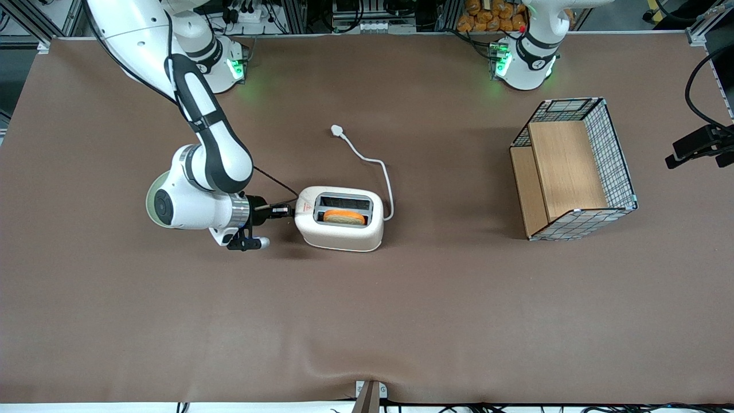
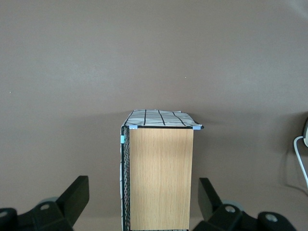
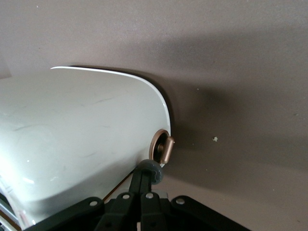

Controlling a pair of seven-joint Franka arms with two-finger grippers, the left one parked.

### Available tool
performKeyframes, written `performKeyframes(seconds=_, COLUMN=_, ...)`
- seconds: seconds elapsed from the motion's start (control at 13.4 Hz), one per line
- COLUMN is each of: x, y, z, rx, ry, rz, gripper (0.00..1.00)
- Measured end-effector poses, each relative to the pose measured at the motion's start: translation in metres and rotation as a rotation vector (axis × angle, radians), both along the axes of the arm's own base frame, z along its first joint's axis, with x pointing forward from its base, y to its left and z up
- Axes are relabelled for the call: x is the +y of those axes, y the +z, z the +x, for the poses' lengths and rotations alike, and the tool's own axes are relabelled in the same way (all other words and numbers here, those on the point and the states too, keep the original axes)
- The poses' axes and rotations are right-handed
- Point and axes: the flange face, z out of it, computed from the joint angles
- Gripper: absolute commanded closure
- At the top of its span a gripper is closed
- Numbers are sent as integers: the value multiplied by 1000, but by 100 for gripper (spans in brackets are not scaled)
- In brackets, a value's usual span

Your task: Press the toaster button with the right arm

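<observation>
My small black jaws (image 1: 285,210), pinched narrow at frame centre-left, touch the small white rounded toaster (image 1: 339,218) (its button is already pressed down).

Red triangle sign on toaster (image 1: 339,218); wording seemingly illegible.

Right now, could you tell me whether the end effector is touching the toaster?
Touching: in the right wrist view the end effector's padded tip rests against the toaster's end wall, just beside the button.
</observation>
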Motion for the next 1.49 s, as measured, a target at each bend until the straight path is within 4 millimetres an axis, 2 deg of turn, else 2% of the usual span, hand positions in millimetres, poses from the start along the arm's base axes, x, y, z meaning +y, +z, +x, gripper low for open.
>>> performKeyframes(seconds=0.3, x=0, y=7, z=5, rx=-14, ry=-4, rz=3, gripper=100)
performKeyframes(seconds=0.45, x=-10, y=21, z=16, rx=-41, ry=-15, rz=2, gripper=100)
performKeyframes(seconds=0.52, x=-17, y=31, z=21, rx=-50, ry=-17, rz=2, gripper=82)
performKeyframes(seconds=0.6, x=-25, y=42, z=26, rx=-57, ry=-10, rz=-4, gripper=46)
performKeyframes(seconds=0.67, x=-34, y=52, z=30, rx=-69, ry=1, rz=-19, gripper=0)
performKeyframes(seconds=0.97, x=-63, y=90, z=41, rx=-145, ry=40, rz=-101, gripper=0)
performKeyframes(seconds=1.12, x=-85, y=114, z=43, rx=-183, ry=60, rz=-160, gripper=0)
performKeyframes(seconds=1.49, x=-180, y=186, z=37, rx=-229, ry=79, rz=-346, gripper=0)
